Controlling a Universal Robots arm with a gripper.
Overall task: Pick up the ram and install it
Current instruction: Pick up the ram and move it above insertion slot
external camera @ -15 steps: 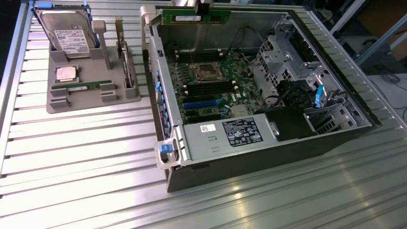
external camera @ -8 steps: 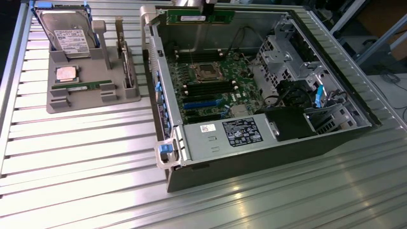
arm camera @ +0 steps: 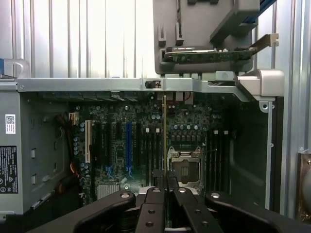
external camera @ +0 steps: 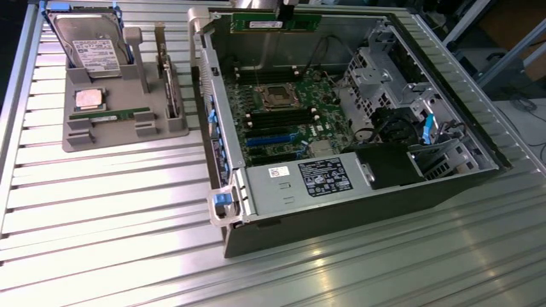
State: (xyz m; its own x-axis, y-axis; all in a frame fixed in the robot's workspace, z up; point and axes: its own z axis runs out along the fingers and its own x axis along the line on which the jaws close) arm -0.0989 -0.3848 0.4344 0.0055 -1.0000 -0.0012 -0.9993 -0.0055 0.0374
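The ram [external camera: 275,23], a narrow green stick with a white sticker, hangs level over the far wall of the open computer case [external camera: 224,109]. My gripper [external camera: 288,6] holds its upper edge from above. In the wrist view the ram [arm camera: 165,131] appears edge-on as a thin line running out from between the black fingers [arm camera: 154,182], and my gripper [arm camera: 165,178] is shut on it. Below lie the motherboard [arm camera: 116,145], its empty processor socket [arm camera: 184,167] and black memory slots [external camera: 277,118] on either side of the socket.
A grey parts stand [external camera: 119,128] to the exterior view's left of the case holds a hard drive [external camera: 89,41], a silver processor [external camera: 89,99], a second green stick [external camera: 107,118] and an upright card [external camera: 171,83]. The power supply [external camera: 298,182] and drive cage [external camera: 384,70] fill the case's other ends.
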